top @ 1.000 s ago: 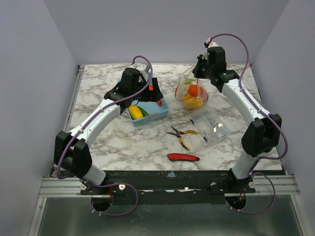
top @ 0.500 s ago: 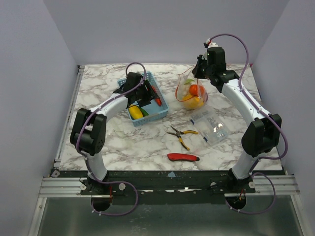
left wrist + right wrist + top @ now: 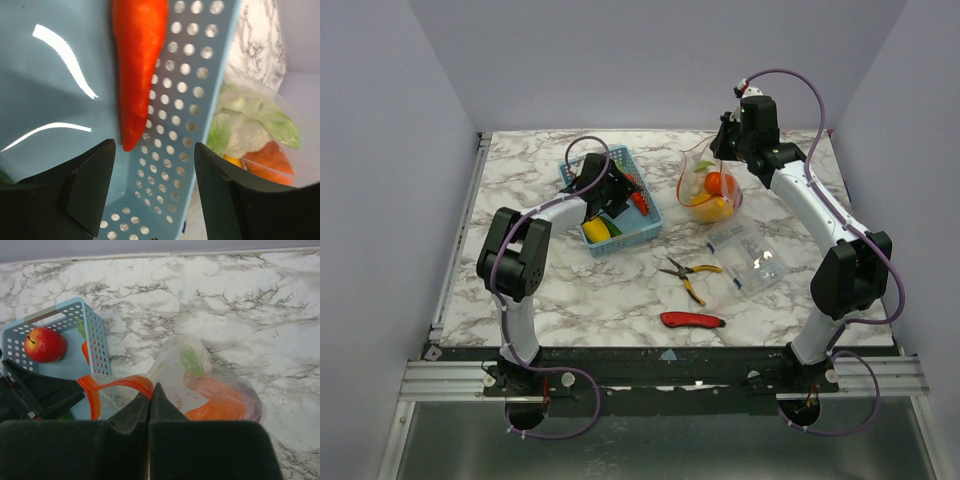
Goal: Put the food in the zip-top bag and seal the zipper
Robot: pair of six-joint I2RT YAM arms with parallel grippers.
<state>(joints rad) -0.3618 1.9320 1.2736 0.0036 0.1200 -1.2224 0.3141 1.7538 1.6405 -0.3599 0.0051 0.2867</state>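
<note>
Now your left gripper (image 3: 154, 150) hangs wide open and empty, the carrot (image 3: 137, 65) at its 12 o'clock in the basket (image 3: 185, 125); your right gripper (image 3: 150, 390) pinches the zip-top bag (image 3: 200, 375) by its zipper (image 3: 120, 382), food (image 3: 215, 409) inside.

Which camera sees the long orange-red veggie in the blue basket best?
The left wrist view: the veggie looms large in the basket, just beyond the open left tool. The top view shows only a small red sliver; the right wrist view, a strip beside the basket wall.

Basket (image 3: 626, 242), pliers (image 3: 688, 272), knife (image 3: 691, 320), clear packet (image 3: 750, 258)
</note>
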